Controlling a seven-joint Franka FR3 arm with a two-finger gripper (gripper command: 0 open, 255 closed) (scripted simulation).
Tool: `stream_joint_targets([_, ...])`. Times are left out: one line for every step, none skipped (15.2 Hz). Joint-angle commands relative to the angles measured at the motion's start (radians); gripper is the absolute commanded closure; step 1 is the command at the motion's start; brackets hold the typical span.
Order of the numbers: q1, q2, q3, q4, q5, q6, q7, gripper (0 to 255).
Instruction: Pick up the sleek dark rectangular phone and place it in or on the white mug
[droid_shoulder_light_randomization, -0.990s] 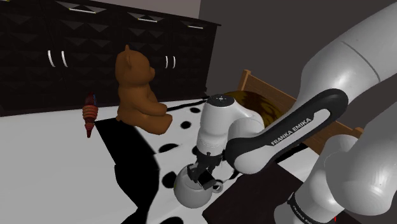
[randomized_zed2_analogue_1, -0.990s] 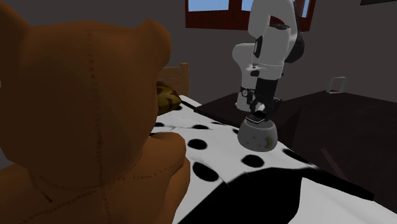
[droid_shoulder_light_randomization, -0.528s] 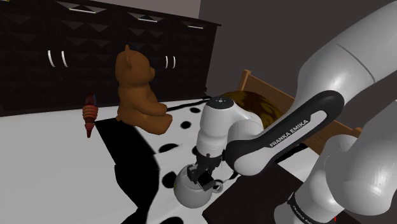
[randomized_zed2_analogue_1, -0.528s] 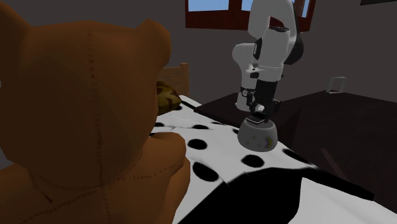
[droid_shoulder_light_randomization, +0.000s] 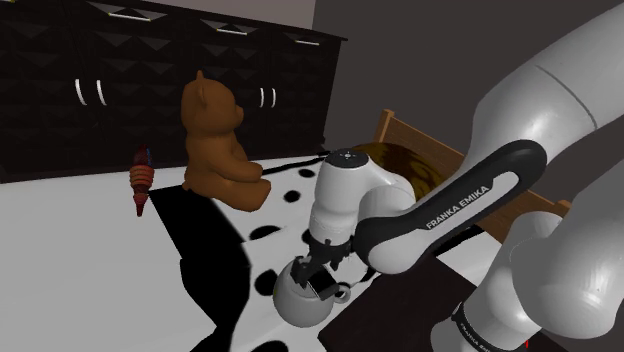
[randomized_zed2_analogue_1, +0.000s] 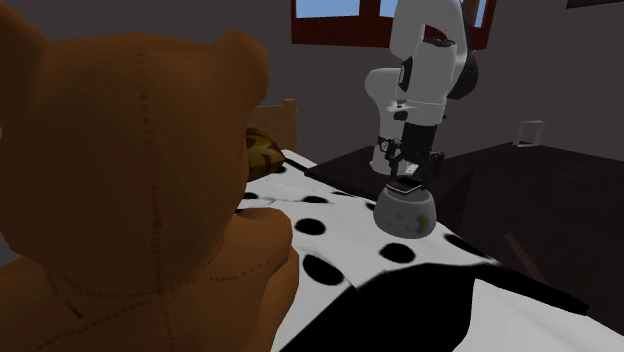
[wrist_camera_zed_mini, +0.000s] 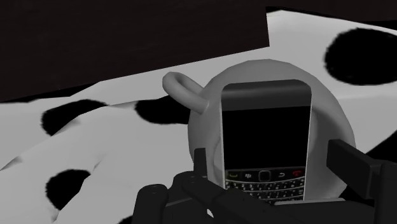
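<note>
One phone (wrist_camera_zed_mini: 266, 137) lying flat across the mug (wrist_camera_zed_mini: 205, 124) mouth
Tool (wrist_camera_zed_mini: 268, 154) spread, clear of both phone edges; I would lift straight up so nothing nudges it off.

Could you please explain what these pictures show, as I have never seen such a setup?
The machine is a white robot arm with dark joints, ending in a black two-fingered claw. One picture looks over the arm's shoulder from beside its stand; another looks back at it past a big brown teddy bear; the third comes from a camera on the hand, looking along the claw. The surface is a white cover with black spots. On it stands a rounded pale grey mug with a loop handle, and a dark rectangular phone with a small keypad lies on top of it. The claw's fingers stand apart on either side of the phone without touching it, so nothing is held.
</note>
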Motion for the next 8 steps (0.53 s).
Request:
stream_joint_targets([0.014,-0.057,-0.007,0.012,0.032,-0.067,-0.023,0])
stream_joint_targets([0.021,-0.093,-0.012,0.022,0.047,-0.111,-0.034,0])
stream_joint_targets([0.027,-0.119,-0.017,0.03,0.057,-0.146,-0.041,0])
stream_joint_targets([0.028,-0.119,-0.017,0.03,0.057,-0.146,-0.041,0])
stream_joint_targets([0.028,-0.119,-0.017,0.03,0.056,-0.146,-0.041,0])
stream_joint_targets([0.028,-0.119,-0.017,0.03,0.057,-0.146,-0.041,0])
stream_joint_targets([0.028,-0.119,-0.017,0.03,0.057,-0.146,-0.041,0])
stream_joint_targets([0.028,-0.119,-0.017,0.03,0.056,-0.146,-0.041,0])
